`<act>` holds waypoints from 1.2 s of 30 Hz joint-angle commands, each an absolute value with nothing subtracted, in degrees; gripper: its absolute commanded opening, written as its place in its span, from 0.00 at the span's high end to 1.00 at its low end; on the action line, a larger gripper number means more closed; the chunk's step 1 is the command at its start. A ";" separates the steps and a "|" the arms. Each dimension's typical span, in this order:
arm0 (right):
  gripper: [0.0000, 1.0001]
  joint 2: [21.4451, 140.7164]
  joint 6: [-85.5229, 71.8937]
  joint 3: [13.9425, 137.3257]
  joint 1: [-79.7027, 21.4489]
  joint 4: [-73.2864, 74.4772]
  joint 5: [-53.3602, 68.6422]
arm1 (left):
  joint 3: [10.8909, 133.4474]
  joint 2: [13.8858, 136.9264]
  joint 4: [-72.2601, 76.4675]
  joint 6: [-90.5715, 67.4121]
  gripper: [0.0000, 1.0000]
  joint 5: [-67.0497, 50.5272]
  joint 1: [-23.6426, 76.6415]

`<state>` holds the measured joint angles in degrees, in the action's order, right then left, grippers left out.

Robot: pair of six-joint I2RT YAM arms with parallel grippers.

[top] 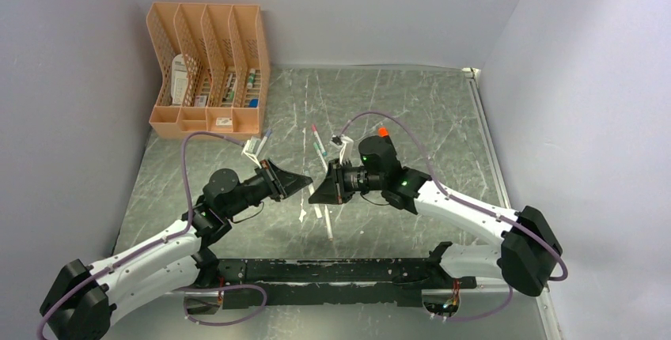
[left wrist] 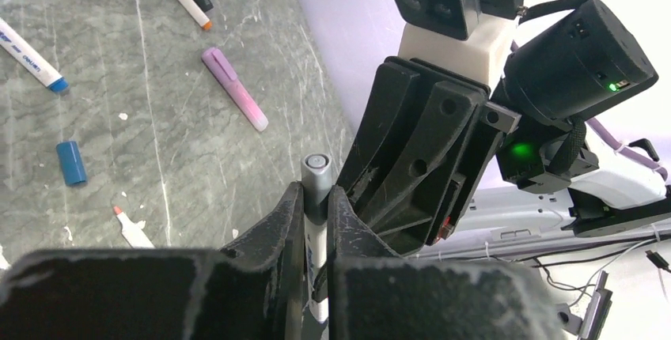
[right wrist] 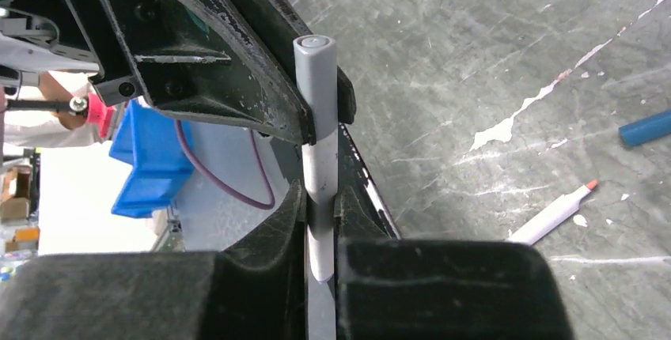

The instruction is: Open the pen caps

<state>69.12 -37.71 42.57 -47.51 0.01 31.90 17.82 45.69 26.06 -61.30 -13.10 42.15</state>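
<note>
A white pen stands upright between my two grippers, which meet nose to nose above the table's middle. Its grey pen cap point(left wrist: 316, 174) point(right wrist: 314, 87) points up. My left gripper point(top: 304, 183) point(left wrist: 316, 196) is shut on the cap's lower part. My right gripper point(top: 321, 190) point(right wrist: 320, 205) is shut on the pale barrel point(right wrist: 320, 174) just below. A loose blue cap point(left wrist: 70, 163) point(right wrist: 645, 128) lies on the table. Close by lies an uncapped pen point(left wrist: 131, 230) point(right wrist: 554, 213) with a pinkish tip.
An orange file organiser point(top: 207, 71) stands at the back left. Several pens lie on the marbled table: a pale purple highlighter point(left wrist: 233, 99), a white pen with a blue end point(left wrist: 32, 59), and more under the grippers point(top: 324, 221) and behind them point(top: 316, 146).
</note>
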 commanded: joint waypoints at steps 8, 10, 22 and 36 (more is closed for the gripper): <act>1.00 69.96 -37.27 42.05 -50.08 -0.83 32.50 | 19.69 45.06 25.09 -59.55 0.57 -11.75 42.26; 1.00 69.52 -37.27 41.65 -50.23 -0.64 32.31 | 19.86 45.32 25.03 -59.29 0.58 -11.72 42.27; 1.00 67.69 -37.31 40.56 -50.28 1.16 31.28 | 20.50 44.42 21.15 -57.74 0.93 -8.25 42.23; 1.00 57.19 -45.81 29.91 -55.37 1.20 26.73 | 42.86 62.57 9.09 -44.93 0.93 -6.45 30.70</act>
<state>60.55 -41.52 33.87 -51.59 -2.52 27.18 35.59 55.81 9.52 -50.26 -7.09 39.68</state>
